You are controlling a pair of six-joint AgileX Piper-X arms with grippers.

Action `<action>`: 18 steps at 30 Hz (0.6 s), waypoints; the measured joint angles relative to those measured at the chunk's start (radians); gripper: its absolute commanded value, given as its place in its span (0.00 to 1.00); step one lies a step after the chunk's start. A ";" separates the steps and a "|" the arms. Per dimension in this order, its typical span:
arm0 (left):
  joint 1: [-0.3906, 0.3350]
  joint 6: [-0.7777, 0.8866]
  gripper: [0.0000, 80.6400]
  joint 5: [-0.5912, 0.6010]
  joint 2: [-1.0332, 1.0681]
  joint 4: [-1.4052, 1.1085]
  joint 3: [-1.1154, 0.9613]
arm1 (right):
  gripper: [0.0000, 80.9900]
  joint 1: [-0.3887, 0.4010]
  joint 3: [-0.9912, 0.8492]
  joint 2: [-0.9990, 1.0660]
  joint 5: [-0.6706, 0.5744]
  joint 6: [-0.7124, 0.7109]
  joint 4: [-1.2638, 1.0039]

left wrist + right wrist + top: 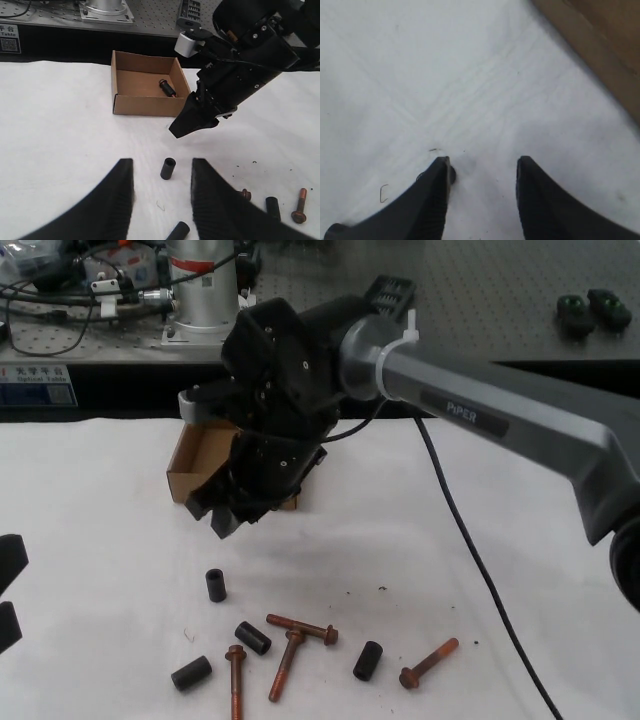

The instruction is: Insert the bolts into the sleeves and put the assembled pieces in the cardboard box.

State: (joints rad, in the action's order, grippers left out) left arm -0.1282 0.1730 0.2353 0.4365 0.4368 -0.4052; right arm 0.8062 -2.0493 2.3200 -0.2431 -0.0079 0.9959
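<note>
The cardboard box (186, 465) stands at the back of the white cloth, and one assembled bolt and sleeve (167, 87) lies inside the box (145, 105). My right gripper (228, 518) hangs open just in front of it, with nothing between its fingers (484, 159). An upright black sleeve (215, 585) stands below it. That same sleeve (168, 168) sits well away from my open left gripper (161, 162), which is at the cloth's left edge (8, 590). Three more sleeves (253, 637) and several rusty bolts (301, 627) lie scattered near the front.
A corner of the box (600, 50) is close to my right gripper. The right arm's black cable (470, 540) trails over the cloth on the right. Behind the cloth is a perforated bench with a metal post (200, 285).
</note>
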 measured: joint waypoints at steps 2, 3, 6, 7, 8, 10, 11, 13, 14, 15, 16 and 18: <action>0.000 0.000 0.35 0.000 0.000 0.000 0.000 | 0.40 -0.001 0.000 0.000 0.005 0.000 0.004; 0.000 0.000 0.35 0.000 0.000 0.000 0.000 | 0.40 0.001 0.000 0.000 0.008 0.000 0.007; 0.000 0.000 0.35 0.000 0.000 0.000 0.000 | 0.40 0.007 0.000 0.000 0.011 0.000 0.018; 0.000 0.000 0.35 0.000 0.000 0.000 0.000 | 0.40 0.013 0.000 0.000 0.013 0.000 0.022; 0.000 0.000 0.35 0.000 0.000 0.000 0.000 | 0.40 0.019 0.000 0.000 0.015 0.000 0.028; 0.000 0.000 0.35 0.000 0.000 0.000 0.000 | 0.40 0.031 0.000 0.000 0.015 0.000 0.044; 0.000 0.000 0.35 0.000 0.000 0.000 0.000 | 0.40 0.038 0.000 0.000 0.015 0.000 0.050; 0.000 0.000 0.35 0.000 0.000 0.000 0.000 | 0.40 0.060 0.000 0.000 0.015 0.000 0.057; 0.000 0.000 0.35 0.000 0.000 0.000 0.000 | 0.40 0.072 0.000 0.000 0.015 0.000 0.057; 0.000 0.000 0.35 0.000 0.000 0.000 0.000 | 0.40 0.079 0.000 0.000 0.015 0.000 0.057; 0.000 0.000 0.35 0.000 0.000 0.000 0.000 | 0.40 0.085 0.000 0.000 0.015 0.000 0.059; 0.000 0.000 0.35 0.000 0.000 0.000 0.000 | 0.40 0.095 0.000 0.000 0.015 0.000 0.064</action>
State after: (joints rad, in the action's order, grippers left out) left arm -0.1282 0.1730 0.2353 0.4365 0.4368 -0.4052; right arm 0.9009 -2.0493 2.3200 -0.2279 -0.0079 1.0598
